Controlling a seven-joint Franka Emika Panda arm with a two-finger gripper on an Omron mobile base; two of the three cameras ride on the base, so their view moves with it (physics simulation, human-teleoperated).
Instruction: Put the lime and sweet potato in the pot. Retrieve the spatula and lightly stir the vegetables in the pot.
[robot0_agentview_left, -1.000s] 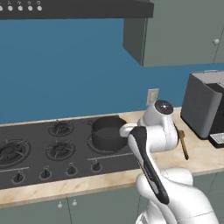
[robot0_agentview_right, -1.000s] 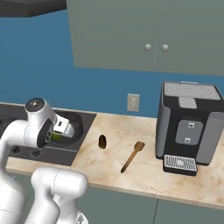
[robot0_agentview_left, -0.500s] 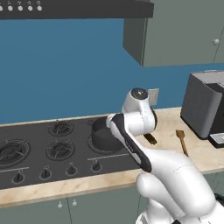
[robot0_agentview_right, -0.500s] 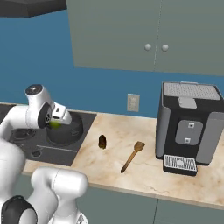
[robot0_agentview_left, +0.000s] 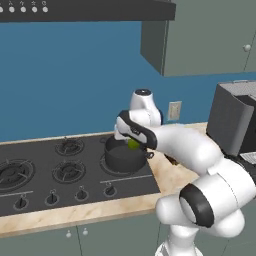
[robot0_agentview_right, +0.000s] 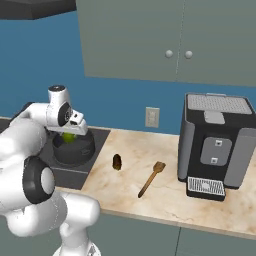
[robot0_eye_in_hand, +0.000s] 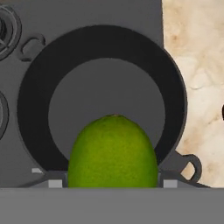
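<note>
Green lime (robot0_eye_in_hand: 113, 151) sits clamped in the tool (robot0_agentview_left: 131, 144), held directly above the open mouth of the pot (robot0_eye_in_hand: 100, 43); straight down is the drop. On the worktop (robot0_agentview_right: 165, 200), sweet potato (robot0_agentview_right: 117, 161) and spatula (robot0_agentview_right: 150, 179) wait at the pot's three o'clock.

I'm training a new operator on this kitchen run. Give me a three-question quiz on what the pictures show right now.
1. True or false: the lime already lies on the floor of the pot.
2. What sits on the counter between the pot and the spatula?
A. the sweet potato
B. a cup
C. a knife
3. What does the gripper hold between its fingers?

Key:
1. False: it is held above the pot's mouth.
2. A.
3. The lime.
</note>
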